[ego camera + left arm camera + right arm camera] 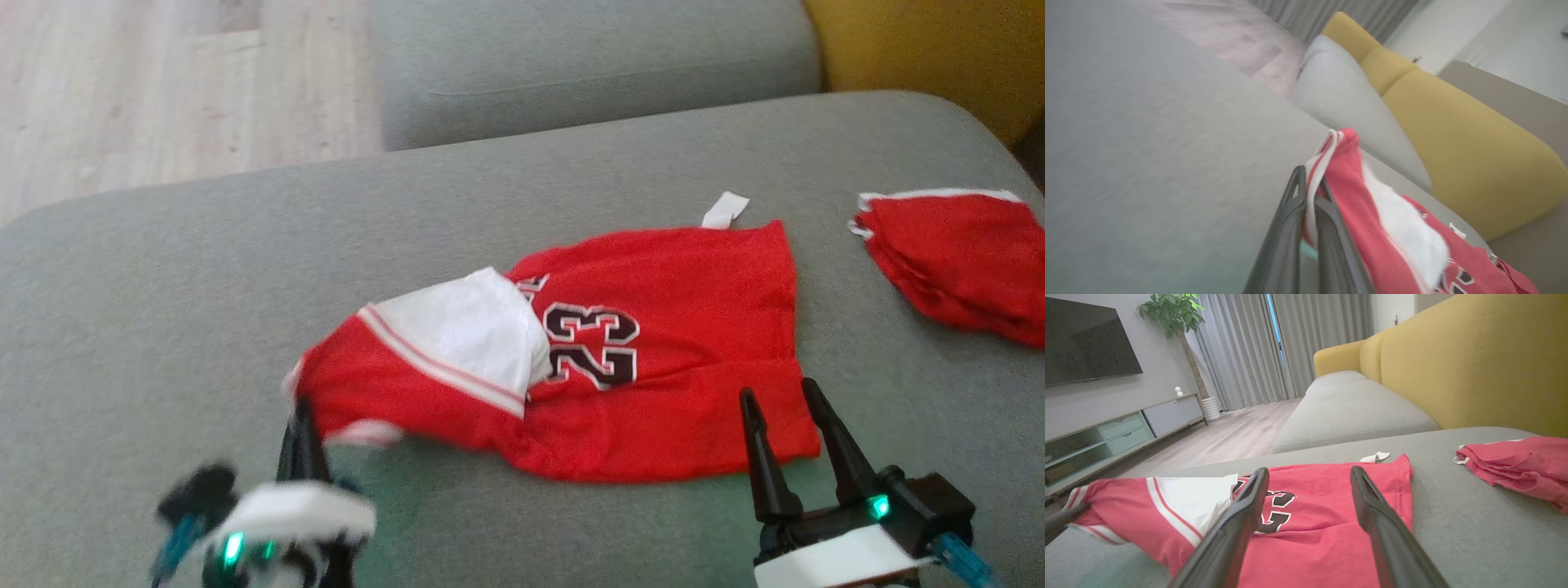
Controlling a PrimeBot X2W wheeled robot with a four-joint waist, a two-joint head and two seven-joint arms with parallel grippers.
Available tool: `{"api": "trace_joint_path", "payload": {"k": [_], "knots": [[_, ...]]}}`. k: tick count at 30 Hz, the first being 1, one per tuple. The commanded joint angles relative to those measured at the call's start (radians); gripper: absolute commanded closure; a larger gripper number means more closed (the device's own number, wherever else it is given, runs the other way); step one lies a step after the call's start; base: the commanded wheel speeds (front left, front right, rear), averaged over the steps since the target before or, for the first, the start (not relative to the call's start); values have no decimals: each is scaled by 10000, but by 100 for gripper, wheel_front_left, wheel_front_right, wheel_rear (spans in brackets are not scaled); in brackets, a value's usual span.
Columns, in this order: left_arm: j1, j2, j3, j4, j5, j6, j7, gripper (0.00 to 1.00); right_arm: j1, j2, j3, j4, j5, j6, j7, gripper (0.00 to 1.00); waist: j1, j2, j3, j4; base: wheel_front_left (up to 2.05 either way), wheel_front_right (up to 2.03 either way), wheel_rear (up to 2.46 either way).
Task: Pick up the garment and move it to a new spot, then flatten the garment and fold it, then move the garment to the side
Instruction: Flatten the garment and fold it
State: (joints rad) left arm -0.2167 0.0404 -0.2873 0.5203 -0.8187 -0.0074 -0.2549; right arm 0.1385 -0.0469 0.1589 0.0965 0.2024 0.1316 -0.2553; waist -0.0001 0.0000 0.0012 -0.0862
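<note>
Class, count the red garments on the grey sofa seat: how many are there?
2. The red 23 jersey lies mid-seat, one edge in the left gripper; a folded red garment lies near the right edge. Its folds might hide more.

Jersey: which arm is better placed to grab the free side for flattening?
Right, most likely. The right gripper is open and empty, with its fingers spread at the near right part of the jersey. The left gripper is shut on the left edge, so it is busy.

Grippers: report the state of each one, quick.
Left gripper: shut on the red jersey, at its trimmed edge.
Right gripper: open, holding nothing, poised over the jersey's near corner.
</note>
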Motion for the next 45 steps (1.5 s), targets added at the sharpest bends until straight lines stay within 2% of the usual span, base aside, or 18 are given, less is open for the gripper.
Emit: {"api": "trace_joint_path", "payload": {"k": [1, 4, 5, 6, 7, 9, 13, 17, 21, 22, 27, 31, 37, 45], "knots": [[-186, 99, 624, -430, -107, 54, -68, 100, -232, -34, 235, -380, -19, -9, -65, 0, 1, 0, -101, 417, 0, 0, 0], [840, 99, 982, -577, -486, 97, -68, 100, -139, -34, 168, -425, -29, -9, -65, 0, 1, 0, -88, 694, 0, 0, 0], [1090, 99, 963, -626, -583, 97, -68, 88, -116, -34, 168, -428, -36, -9, -65, 0, 1, 0, -85, 776, 0, 0, 0], [1303, 99, 899, -663, -685, 102, -68, 53, -95, -34, 168, -428, -42, -9, -65, 0, 1, 0, -81, 854, 0, 0, 0], [1469, 99, 865, -727, -708, 145, -68, 0, -82, -34, 171, -426, -45, -9, -65, 0, 1, 0, -77, 914, 0, 0, 0], [1694, 99, 768, -872, -389, 282, -68, 0, -74, -34, 183, -420, -54, -9, -65, 0, 1, 0, -67, 992, 0, 0, 0], [1759, 238, 791, -1609, 1434, 492, -68, 0, -92, -34, 222, -430, -66, -9, -65, 0, 1, 0, -17, 1032, 0, 0, 0], [1230, 1113, 295, -2678, 4063, 754, -68, 0, -82, -34, 272, -413, -143, -9, -65, 0, 1, 0, 109, 1018, 0, 0, 0], [-10, 1614, -690, -2567, 5530, 474, 106, 0, -195, -34, 399, -395, -236, -9, -65, 0, 1, 0, 417, 894, 0, 0, 0], [-865, 1639, -1178, -2212, 5997, 223, 468, 0, -343, -67, 458, -403, -267, -9, -65, 0, 1, 0, 692, 803, 0, 0, 0], [-2940, 1210, -1938, -550, 6378, -480, 1357, 0, -759, -251, 613, -436, -329, -9, -65, 0, 1, 0, 1488, 588, 0, 0, 0], [-4158, 1046, -2287, 1172, 6614, -726, 1728, 0, -1101, -371, 760, -456, -336, -9, -65, 0, 1, 0, 2024, 358, 0, 0, 0], [-5052, 880, -2773, 3202, 6624, -1059, 1546, 0, -1362, -484, 776, -457, -341, -9, -65, 0, 1, 0, 2437, 124, 0, 0, 0], [-5515, 658, -3331, 4524, 6571, -1188, 940, 0, -1346, -474, 806, -440, -356, -9, -65, 0, 1, 0, 2443, 39, 0, 0, 0]]}}
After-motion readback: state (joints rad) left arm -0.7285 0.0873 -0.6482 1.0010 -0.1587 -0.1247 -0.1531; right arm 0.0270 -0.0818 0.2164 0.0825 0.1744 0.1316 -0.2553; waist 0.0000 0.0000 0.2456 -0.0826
